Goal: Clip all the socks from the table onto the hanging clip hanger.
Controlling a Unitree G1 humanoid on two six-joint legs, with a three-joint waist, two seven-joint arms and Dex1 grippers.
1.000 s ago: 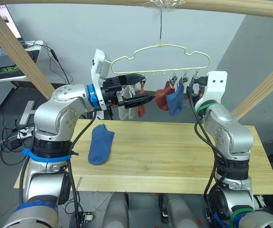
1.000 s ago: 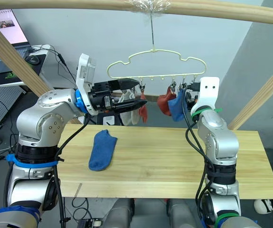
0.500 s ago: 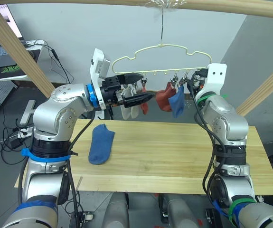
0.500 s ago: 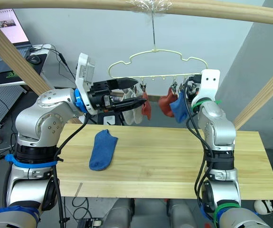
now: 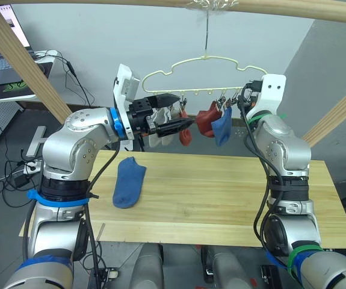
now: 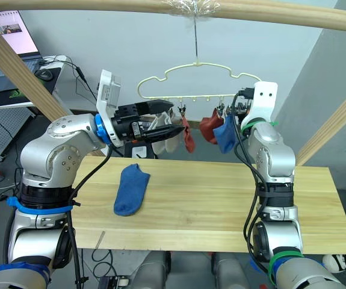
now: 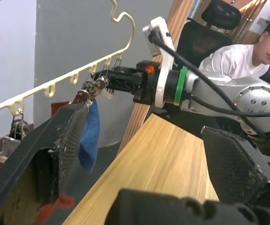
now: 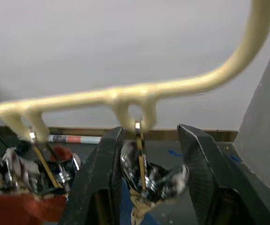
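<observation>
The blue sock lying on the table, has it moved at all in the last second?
No. The blue sock lies at the same spot on the table, near its left end, as it did a second ago.

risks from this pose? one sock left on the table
1. Right gripper straddles a metal clip on the clip hanger, which hangs from a single hook; a nudge could swing it and shake the hung socks.
2. Blue sock lies on the table while the left gripper is up, open, beside the hung socks.

1 sock (image 5: 128,181) on table (image 5: 221,192), left of centre
</observation>
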